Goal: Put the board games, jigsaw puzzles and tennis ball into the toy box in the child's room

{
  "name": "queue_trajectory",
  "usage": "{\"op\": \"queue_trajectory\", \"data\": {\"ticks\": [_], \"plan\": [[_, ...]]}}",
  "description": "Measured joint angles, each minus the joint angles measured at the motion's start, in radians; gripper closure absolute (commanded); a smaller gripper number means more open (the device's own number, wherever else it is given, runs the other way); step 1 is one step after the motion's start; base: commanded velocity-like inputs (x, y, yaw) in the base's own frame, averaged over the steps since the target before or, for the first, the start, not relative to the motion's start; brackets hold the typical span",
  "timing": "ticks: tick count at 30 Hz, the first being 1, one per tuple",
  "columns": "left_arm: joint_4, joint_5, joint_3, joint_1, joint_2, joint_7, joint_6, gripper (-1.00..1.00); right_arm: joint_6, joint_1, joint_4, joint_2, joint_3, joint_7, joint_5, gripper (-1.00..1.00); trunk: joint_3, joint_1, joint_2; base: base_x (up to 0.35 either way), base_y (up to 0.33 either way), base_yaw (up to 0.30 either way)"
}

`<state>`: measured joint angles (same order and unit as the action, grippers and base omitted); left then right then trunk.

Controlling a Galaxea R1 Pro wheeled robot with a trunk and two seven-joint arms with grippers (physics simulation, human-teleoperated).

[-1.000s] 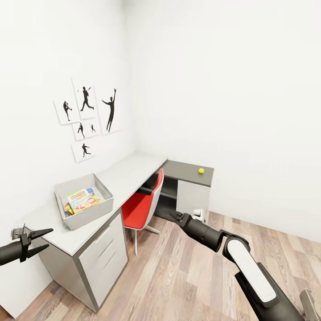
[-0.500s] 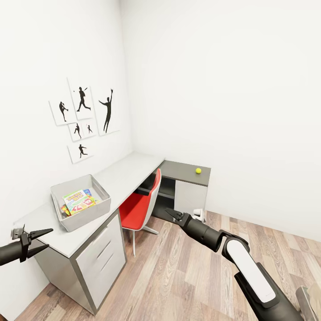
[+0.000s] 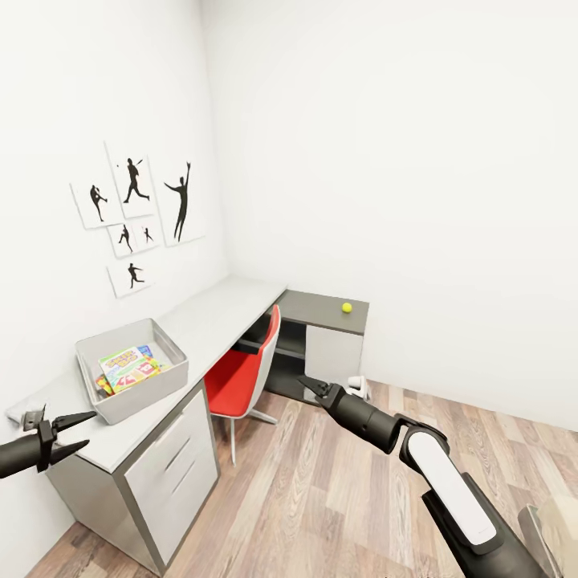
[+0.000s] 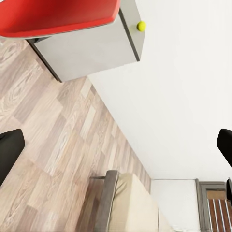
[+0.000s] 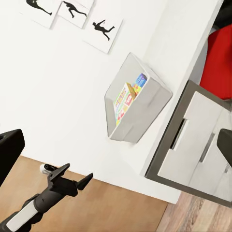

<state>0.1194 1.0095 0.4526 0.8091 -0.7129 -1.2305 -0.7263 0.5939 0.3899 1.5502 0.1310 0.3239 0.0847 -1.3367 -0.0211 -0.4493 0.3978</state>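
view panned right | tennis ball yellow-green (on table) | both end effectors released

View: camera has swung right; whole scene sits further left than before.
Bed: corner showing more at near right.

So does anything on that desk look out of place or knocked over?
Nothing is tipped or spilled. The tennis ball sits alone on the desk's far dark end, well apart from the toy box, which stands upright holding colourful toys.
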Motion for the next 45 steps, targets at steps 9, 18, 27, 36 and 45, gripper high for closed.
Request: {"op": "queue_trajectory", "data": {"ticks": [9,18,27,36,45], "plan": [[0.000,0.000,0.000,0.000,0.002,0.000,0.000,-1.00,0.000,0.000,0.000,0.000,0.000,0.000,0.000,-1.00,0.007,0.000,0.001,0.000,0.000,-0.233],[0.000,0.000,0.002,0.001,0.004,0.001,0.000,-1.00,0.000,0.000,0.000,-0.001,0.000,0.000,0.000,-1.00,0.015,0.000,0.001,0.000,0.000,-0.236],[0.000,-0.001,0.001,0.001,0.008,0.006,0.000,-1.00,-0.001,0.001,0.000,-0.001,0.001,0.000,0.000,-1.00,0.023,0.000,0.001,0.000,0.000,-0.236],[0.001,-0.001,-0.001,0.001,0.013,0.012,0.000,-1.00,0.000,0.001,0.000,-0.001,0.001,0.000,0.000,-1.00,0.031,0.000,0.001,0.000,0.000,-0.236],[0.004,-0.003,0.011,0.001,0.023,0.028,0.004,-1.00,-0.001,0.001,-0.007,-0.002,0.002,0.000,0.000,-1.00,0.039,0.000,0.001,0.000,0.000,-0.213]]}}
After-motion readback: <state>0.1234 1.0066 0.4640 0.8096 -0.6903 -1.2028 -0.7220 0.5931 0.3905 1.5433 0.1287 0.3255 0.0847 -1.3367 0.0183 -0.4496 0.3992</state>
